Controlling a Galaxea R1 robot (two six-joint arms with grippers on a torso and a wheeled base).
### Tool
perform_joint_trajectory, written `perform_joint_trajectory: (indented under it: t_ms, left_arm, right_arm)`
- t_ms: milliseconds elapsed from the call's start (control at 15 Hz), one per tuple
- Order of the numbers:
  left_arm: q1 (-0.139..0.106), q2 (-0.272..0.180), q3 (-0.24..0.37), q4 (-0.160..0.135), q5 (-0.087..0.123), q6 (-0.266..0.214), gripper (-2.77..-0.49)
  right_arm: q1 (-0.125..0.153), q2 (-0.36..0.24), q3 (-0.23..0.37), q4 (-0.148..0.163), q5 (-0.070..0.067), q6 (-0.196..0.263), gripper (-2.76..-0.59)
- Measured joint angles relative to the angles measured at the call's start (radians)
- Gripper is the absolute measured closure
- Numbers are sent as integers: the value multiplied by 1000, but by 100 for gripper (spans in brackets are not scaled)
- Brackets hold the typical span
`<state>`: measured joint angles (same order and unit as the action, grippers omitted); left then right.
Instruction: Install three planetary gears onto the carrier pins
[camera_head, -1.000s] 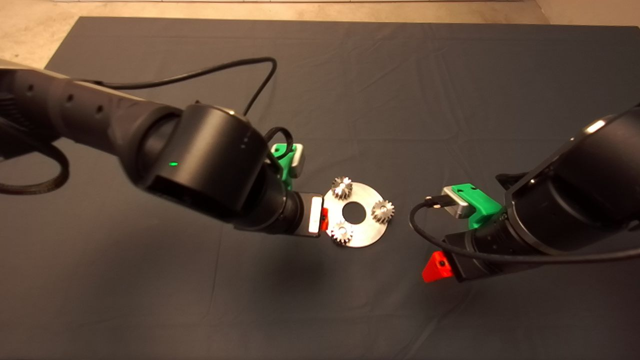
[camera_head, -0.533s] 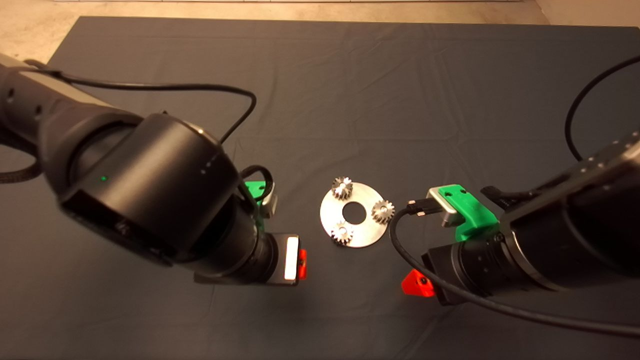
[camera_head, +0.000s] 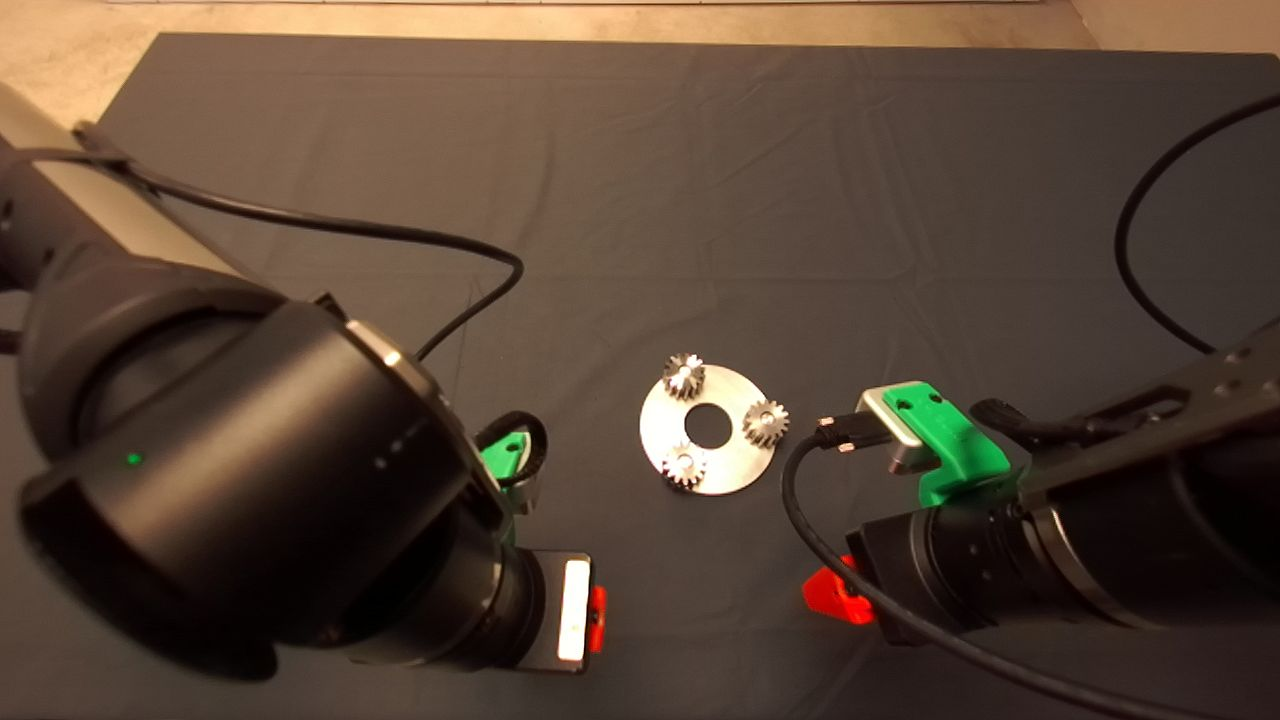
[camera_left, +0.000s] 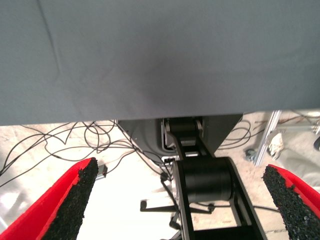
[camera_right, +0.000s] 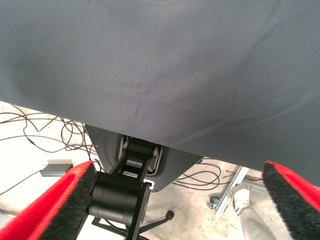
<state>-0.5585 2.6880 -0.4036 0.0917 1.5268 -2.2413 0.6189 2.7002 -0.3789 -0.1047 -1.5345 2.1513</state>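
A flat round silver disc (camera_head: 661, 428) with a large centre hole lies in the middle of the mat. Three small toothed planetary gears sit on it around the hole: one at the far side (camera_head: 685, 375), one at the right (camera_head: 766, 423), one at the near left (camera_head: 684, 466). The carrier pins show only as bright spots in the gears' centres. My left gripper (camera_head: 597, 618) is near the mat's front edge, well left of the disc, open and empty (camera_left: 180, 200). My right gripper (camera_head: 829, 596) is at the near right of the disc, open and empty (camera_right: 177, 200).
Both wrist views look past the mat's front edge (camera_left: 150, 112) at the floor with loose cables (camera_left: 60, 145) and the robot's black base (camera_left: 205, 180). A black cable (camera_head: 440, 248) loops over the mat from the left arm.
Both arms have drawn back toward the mat's front edge. The left gripper has left the disc's left rim and moved near and left. The gears and disc have not moved.
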Motion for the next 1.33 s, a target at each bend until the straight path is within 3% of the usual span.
perform_joint_trajectory:
  t_ms: [133,267,333,600,933,1333]
  left_arm:
    - [-2,22,2,-1,0,-6,-237]
    - [-21,38,8,-3,0,-12,-237]
    - [-31,48,8,-3,0,-14,-238]
    - [-61,70,9,-3,0,-17,-260]
    - [-82,88,10,-2,0,-18,-275]
    - [-83,99,16,-2,1,-18,-275]
  right_arm:
    - [0,13,7,0,1,13,-260]
    - [0,24,9,0,1,17,-262]
    - [0,29,10,0,1,17,-272]
    - [0,49,11,1,1,20,-275]
    - [0,56,13,3,0,20,-275]
    - [0,68,14,4,0,20,-275]
